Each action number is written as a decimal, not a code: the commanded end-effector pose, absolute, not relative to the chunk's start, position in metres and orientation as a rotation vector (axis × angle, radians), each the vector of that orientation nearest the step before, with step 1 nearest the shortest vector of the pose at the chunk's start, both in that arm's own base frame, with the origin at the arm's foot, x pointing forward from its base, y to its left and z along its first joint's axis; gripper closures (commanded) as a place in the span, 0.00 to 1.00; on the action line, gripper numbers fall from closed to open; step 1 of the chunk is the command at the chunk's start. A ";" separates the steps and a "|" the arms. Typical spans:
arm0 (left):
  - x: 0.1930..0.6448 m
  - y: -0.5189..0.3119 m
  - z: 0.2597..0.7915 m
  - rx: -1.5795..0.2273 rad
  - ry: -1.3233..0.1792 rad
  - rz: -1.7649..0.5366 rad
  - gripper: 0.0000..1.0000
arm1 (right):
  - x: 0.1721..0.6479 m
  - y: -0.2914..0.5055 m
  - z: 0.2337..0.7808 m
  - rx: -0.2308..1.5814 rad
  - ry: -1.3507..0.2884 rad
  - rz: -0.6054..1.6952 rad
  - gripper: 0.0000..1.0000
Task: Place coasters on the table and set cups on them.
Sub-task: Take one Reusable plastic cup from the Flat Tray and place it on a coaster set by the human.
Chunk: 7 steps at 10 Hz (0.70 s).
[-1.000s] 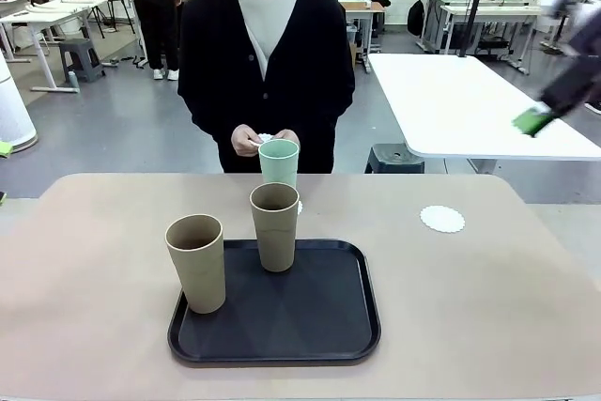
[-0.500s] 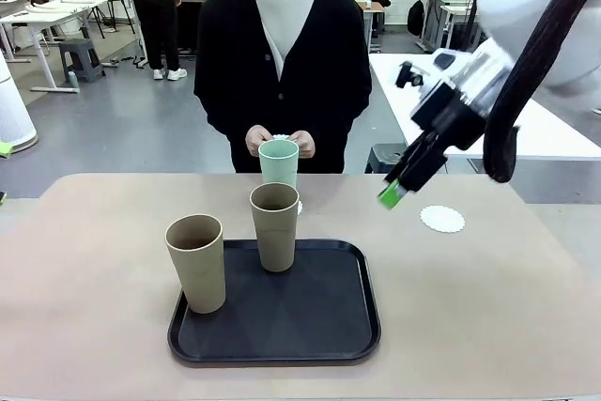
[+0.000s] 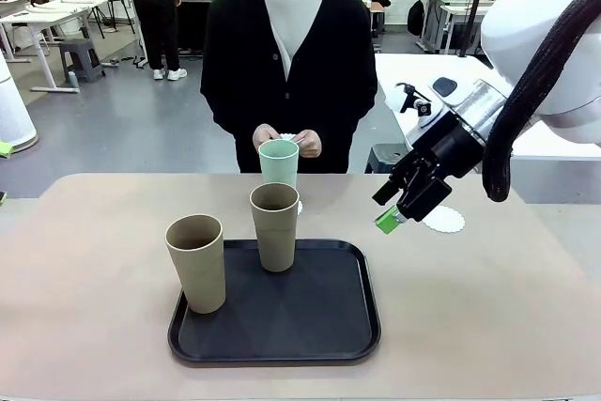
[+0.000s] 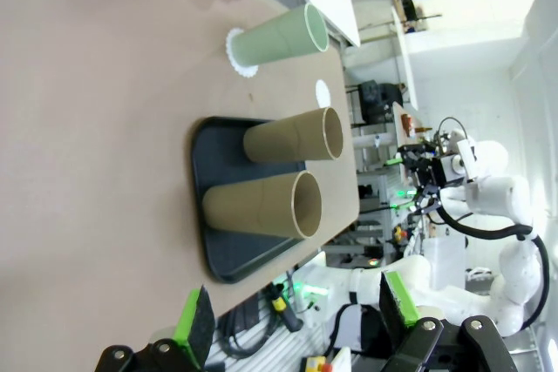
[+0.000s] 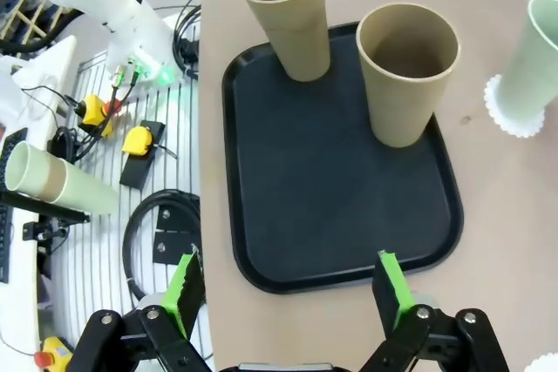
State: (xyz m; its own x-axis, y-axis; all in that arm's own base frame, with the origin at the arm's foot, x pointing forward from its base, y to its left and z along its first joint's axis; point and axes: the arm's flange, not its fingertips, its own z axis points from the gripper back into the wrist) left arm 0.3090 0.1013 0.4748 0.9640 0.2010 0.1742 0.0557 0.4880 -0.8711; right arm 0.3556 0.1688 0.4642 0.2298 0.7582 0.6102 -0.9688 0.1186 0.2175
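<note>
The right gripper (image 5: 286, 285) hangs above the table (image 3: 94, 260) just right of the black tray (image 3: 319, 326), pointing down towards the tray, jaws spread wide with nothing between them. The bare coaster (image 3: 451, 223) lies on the table, partly hidden behind the gripper in the front view. The likely job is to carry a tan cup to that coaster – the rear tan cup (image 3: 274, 226) is the closer one. To do it well, come in from the side at mid-height, keep the pads clear of the front tan cup (image 3: 197, 262), close gently on the tapered wall, and lift straight up before moving across. The mint cup (image 3: 279, 162) already stands on a second coaster (image 5: 508, 115) beyond the tray. The person's hands (image 3: 286, 141) hold something small and white, probably a third. The left gripper (image 4: 296, 315) looks across the table from the side, jaws also wide and empty.

Against a second ago, the right arm has swung in from the far right edge and dropped toward the table — cups, tray and coaster haven't shifted
</note>
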 end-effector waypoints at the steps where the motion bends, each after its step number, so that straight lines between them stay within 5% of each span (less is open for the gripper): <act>1: 0.308 0.101 0.475 -1.070 -0.271 0.086 0.00 | 0.356 0.172 0.466 0.643 -0.373 1.301 0.00; 3: 0.308 0.101 0.475 -1.070 -0.271 0.086 0.00 | 0.355 0.170 0.464 0.651 -0.391 1.313 0.00; 5: 0.308 0.101 0.475 -1.070 -0.271 0.086 0.00 | 0.365 0.152 0.451 0.884 -0.929 1.296 0.00; 7: 0.308 0.101 0.475 -1.070 -0.271 0.086 0.00 | 0.383 0.134 0.400 1.093 -1.056 1.190 0.00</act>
